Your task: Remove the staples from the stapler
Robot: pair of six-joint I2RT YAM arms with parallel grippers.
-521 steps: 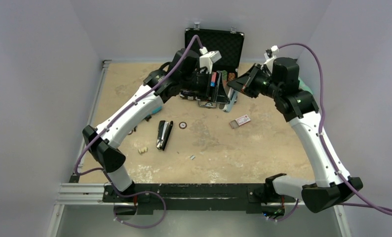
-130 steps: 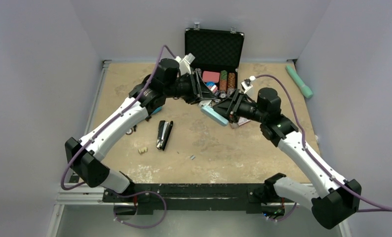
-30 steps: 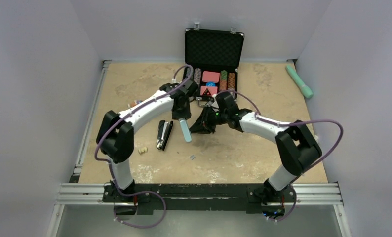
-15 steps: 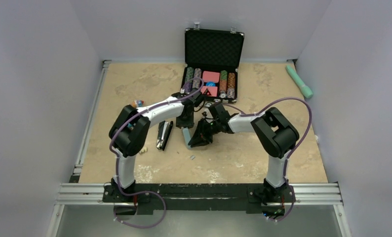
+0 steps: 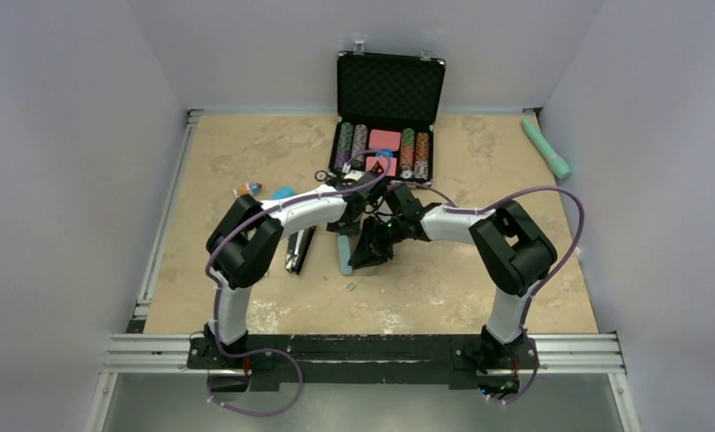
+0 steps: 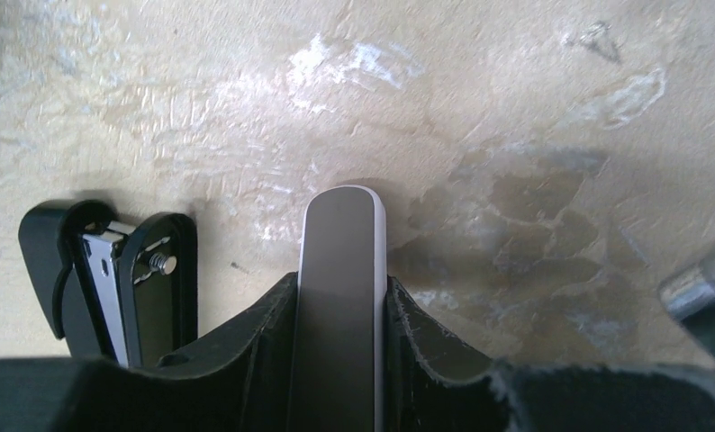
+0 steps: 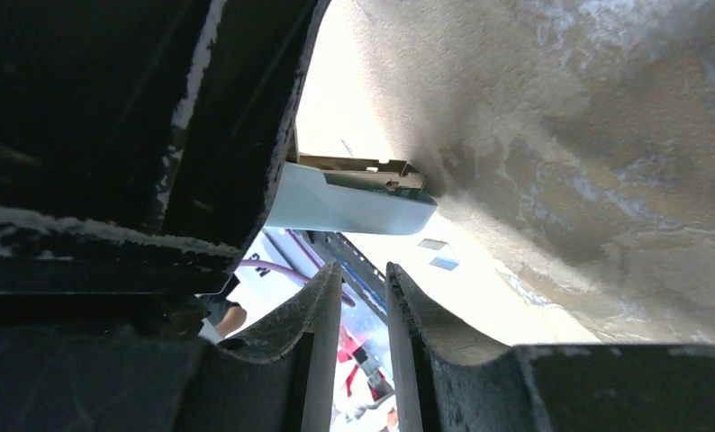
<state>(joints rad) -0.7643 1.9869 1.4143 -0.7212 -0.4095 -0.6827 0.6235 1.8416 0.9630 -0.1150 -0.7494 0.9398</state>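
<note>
Left gripper (image 6: 340, 286) is clamping the pale stapler (image 6: 340, 238) against the table (image 6: 516, 108), probably steadying it, while the right gripper (image 7: 363, 270) is hovering barely open, empty.

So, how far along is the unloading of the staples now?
Done: a short strip of staples lies on the table. In hand: the left gripper clamps the pale blue stapler; the right gripper hovers beside it, jaws slightly apart, empty. Left: I cannot see whether more staples are inside.

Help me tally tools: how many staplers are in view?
2. The left gripper clamps a pale blue stapler; a black stapler lies on the table beside it. Others may be hidden.
</note>
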